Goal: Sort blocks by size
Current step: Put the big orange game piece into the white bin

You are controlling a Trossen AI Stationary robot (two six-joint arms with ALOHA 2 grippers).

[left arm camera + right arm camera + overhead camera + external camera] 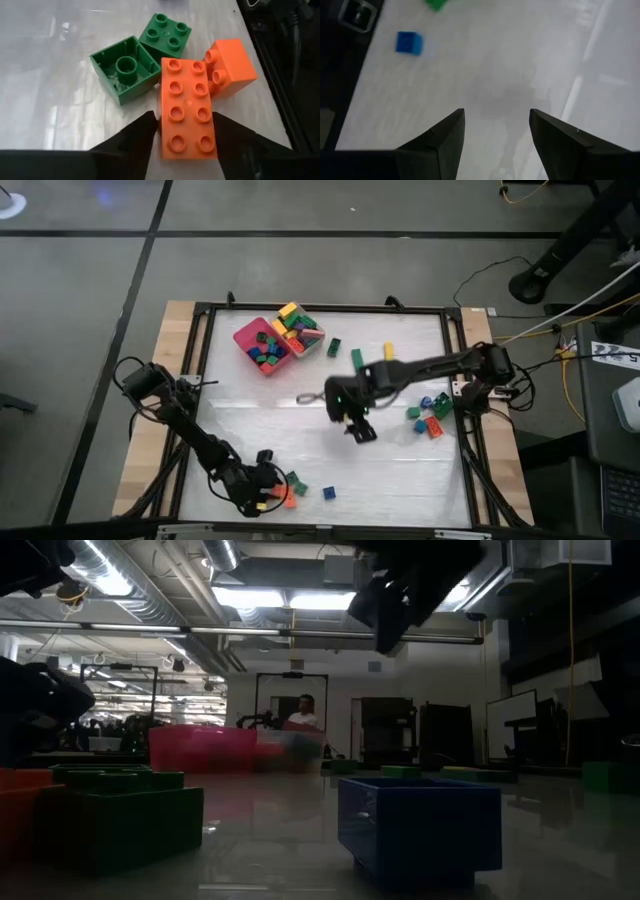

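The left hand [184,131] is low at the near edge of the counter [400,470], its two fingers set on either side of a long orange brick [186,107] that lies flat with its studs up; the fingers [135,137] look to be touching the brick's sides, but whether they are pressing or only closing in cannot be told. Just beside that brick lies a short orange brick [229,64] tipped on its side, and next to them sit two square green bricks, one upside down showing its hollow [124,67] and one studs-up [166,36]. A small blue brick [329,493] lies a little apart from this group on the near side of the counter. The right hand [497,131] hangs over the bare middle of the counter with its fingers spread and nothing between them. Near the right edge lies a loose cluster of blue, green and red bricks [428,414]. At the far side, a pink tray [246,335] holds mixed short bricks, and a clear tray [312,340] just beside it holds several more, with a green brick [333,347] and a yellow one [389,351] lying on the counter nearby.
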